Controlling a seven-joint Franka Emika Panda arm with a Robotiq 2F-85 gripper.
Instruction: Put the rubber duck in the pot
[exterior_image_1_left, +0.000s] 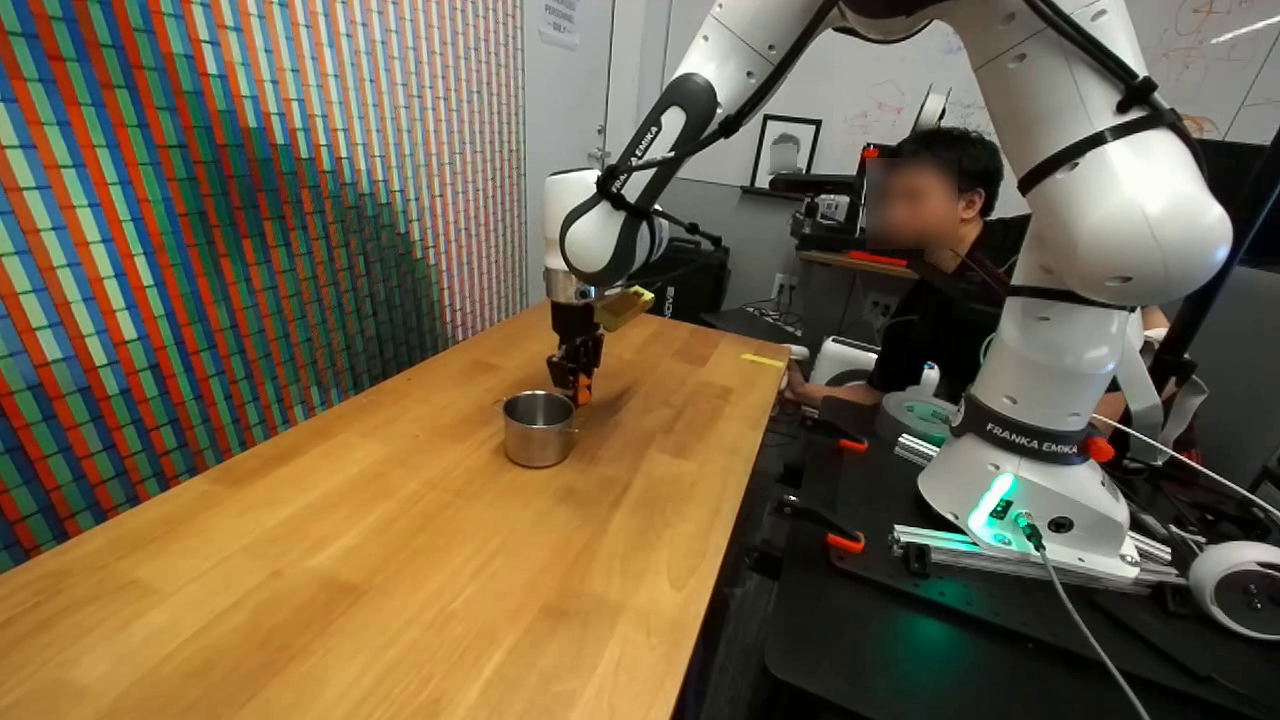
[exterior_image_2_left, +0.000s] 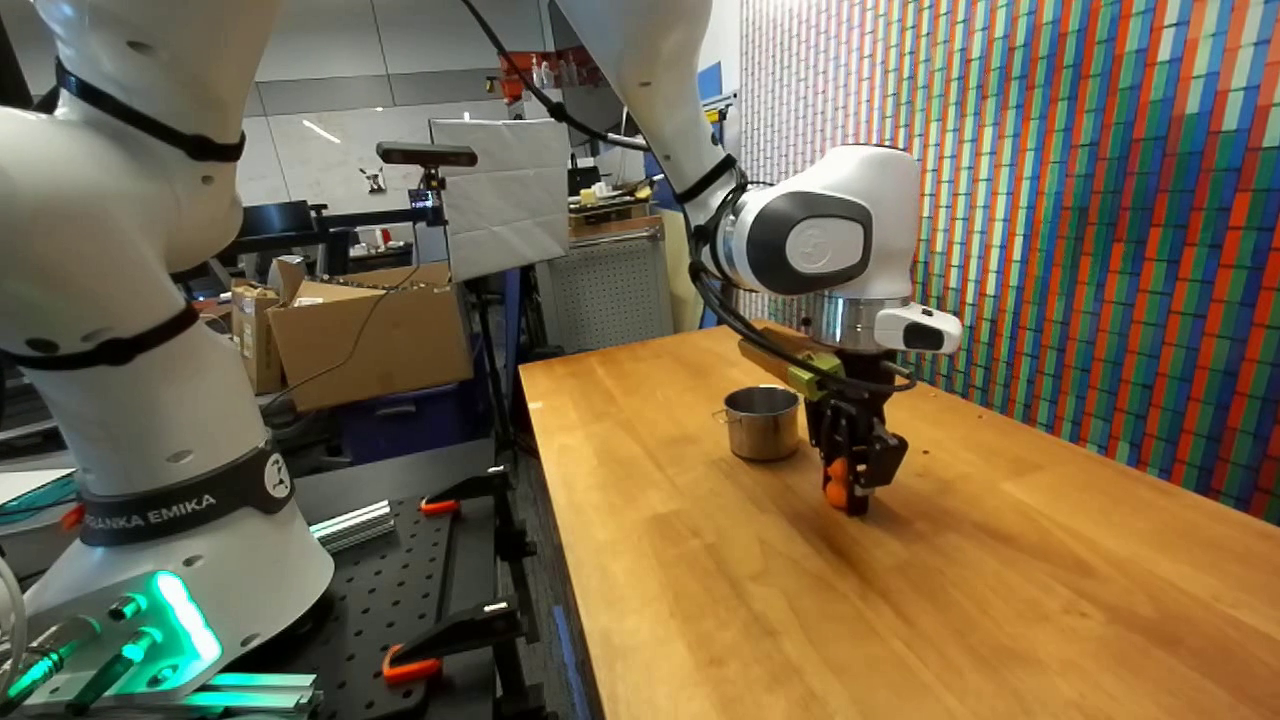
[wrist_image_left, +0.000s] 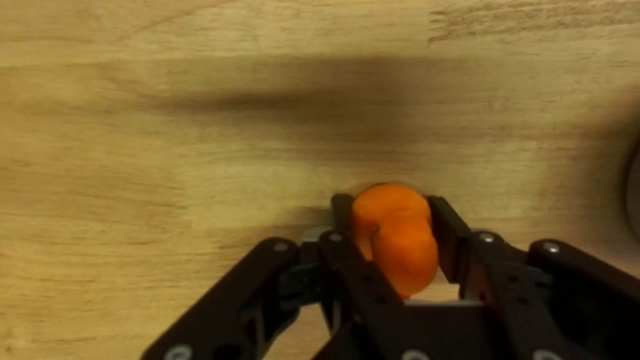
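Left in an exterior view, a cardboard box (exterior_image_2_left: 370, 345), its inside unclear, sits above a blue bin (exterior_image_2_left: 410, 422). Further right, the pot (exterior_image_2_left: 762, 430) stands upright on the worktop (exterior_image_2_left: 680, 570), its bottom hidden from me. Just right of it, my tool (exterior_image_2_left: 848, 487) grasps the orange duck (exterior_image_2_left: 836, 492), outside the pot; I cannot tell whether duck and worktop touch.

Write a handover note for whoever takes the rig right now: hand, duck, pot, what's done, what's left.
Hand: closed on the duck.
Duck: gripped, outside the pot; whether it touches the table I can't tell.
Pot: upright on the table, close beside the hand but apart from it.
Done: duck grasped.
Left: probably raise the duck above the pot, move it over the opening, then release it inside.
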